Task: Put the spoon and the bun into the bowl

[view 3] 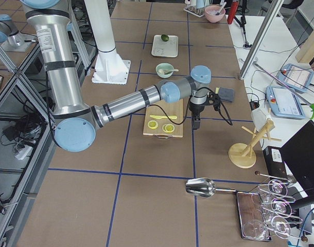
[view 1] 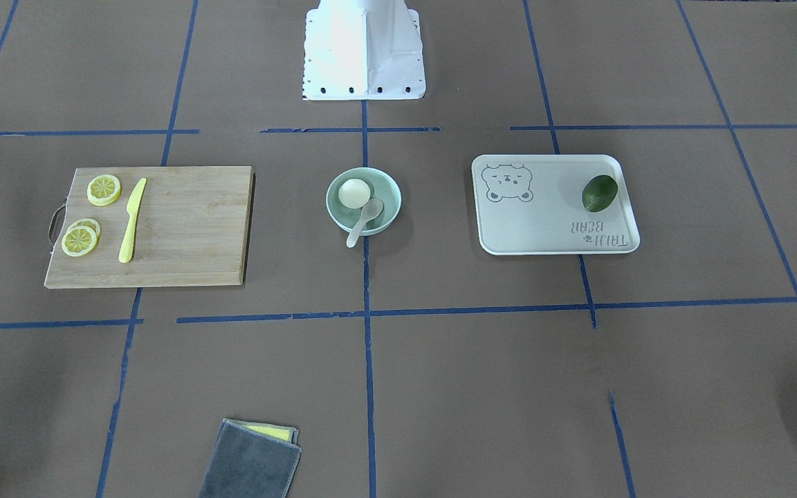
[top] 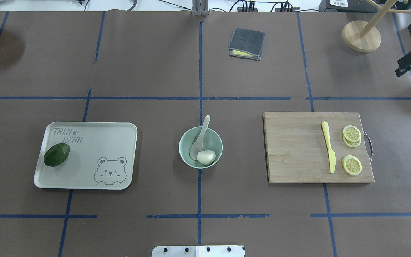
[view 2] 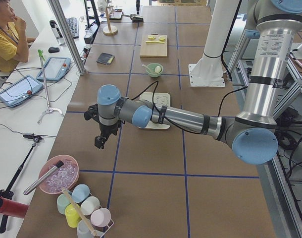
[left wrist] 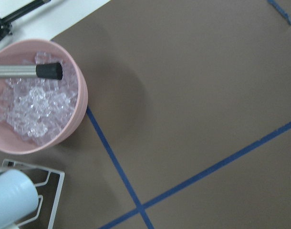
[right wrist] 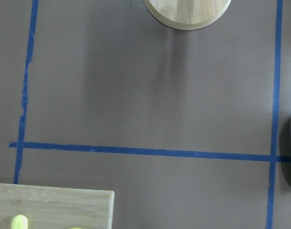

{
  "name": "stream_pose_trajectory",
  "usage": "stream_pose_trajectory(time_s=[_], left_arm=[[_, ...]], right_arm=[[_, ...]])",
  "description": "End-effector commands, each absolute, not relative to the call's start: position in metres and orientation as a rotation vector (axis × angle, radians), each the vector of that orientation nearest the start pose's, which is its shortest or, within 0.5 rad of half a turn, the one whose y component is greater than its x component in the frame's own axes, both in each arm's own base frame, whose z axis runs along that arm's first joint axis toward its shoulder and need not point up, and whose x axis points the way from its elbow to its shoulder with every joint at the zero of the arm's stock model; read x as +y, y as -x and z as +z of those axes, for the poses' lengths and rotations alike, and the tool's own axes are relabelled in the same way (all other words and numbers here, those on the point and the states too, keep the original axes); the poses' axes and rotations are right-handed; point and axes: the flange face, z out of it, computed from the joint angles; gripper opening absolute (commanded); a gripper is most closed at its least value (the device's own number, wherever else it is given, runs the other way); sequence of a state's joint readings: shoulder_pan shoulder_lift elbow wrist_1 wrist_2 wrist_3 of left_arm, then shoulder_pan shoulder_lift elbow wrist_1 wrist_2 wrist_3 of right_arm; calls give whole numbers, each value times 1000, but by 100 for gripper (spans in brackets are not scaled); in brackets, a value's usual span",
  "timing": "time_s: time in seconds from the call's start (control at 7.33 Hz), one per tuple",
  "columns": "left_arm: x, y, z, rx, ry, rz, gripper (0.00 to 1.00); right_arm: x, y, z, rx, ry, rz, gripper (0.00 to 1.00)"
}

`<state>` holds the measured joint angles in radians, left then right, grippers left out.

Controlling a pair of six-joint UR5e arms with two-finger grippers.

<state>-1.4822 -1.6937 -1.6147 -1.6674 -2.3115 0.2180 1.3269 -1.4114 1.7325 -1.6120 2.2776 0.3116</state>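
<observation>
The spoon (top: pixel 199 137) and bun (top: pixel 206 157) are lying inside the bowl (top: pixel 217 141) at tabletop centre; placement appears complete. The left pincer (view 2: pixel 100 141) and right pincer (view 3: pixel 196 123) are hovering well clear of it; the right one is wide open, but whether the left one's fingers are apart or together cannot be told.

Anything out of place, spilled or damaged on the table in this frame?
Nothing stands out. The bun and spoon lie in the bowl, the spoon's handle jutting over the rim. Nothing looks spilled or broken.
</observation>
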Motion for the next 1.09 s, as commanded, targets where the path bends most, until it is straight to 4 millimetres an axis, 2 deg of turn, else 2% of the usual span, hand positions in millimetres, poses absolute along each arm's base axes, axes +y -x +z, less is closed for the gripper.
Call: stream_pose_trajectory(time_s=[0.0, 0.14, 0.27, 0.55, 0.82, 0.95], left_arm=[[-531, 21, 612, 834, -163, 326, 100], [-529, 22, 628, 833, -145, 320, 100], [-522, 22, 636, 833, -137, 318, 100], [-529, 19, 633, 828, -141, 320, 100], [-521, 21, 649, 836, -115, 305, 100], [-520, 20, 649, 835, -111, 302, 100]], right_arm=[[-544, -4, 581, -826, -39, -88, 100], [-542, -22, 608, -828, -28, -99, 100], [-542, -23, 610, -846, -30, -109, 100], [-544, -23, 611, -846, -25, -99, 100], [-540, -22, 610, -848, -27, -100, 100], [-540, -22, 611, -846, -23, -97, 100]])
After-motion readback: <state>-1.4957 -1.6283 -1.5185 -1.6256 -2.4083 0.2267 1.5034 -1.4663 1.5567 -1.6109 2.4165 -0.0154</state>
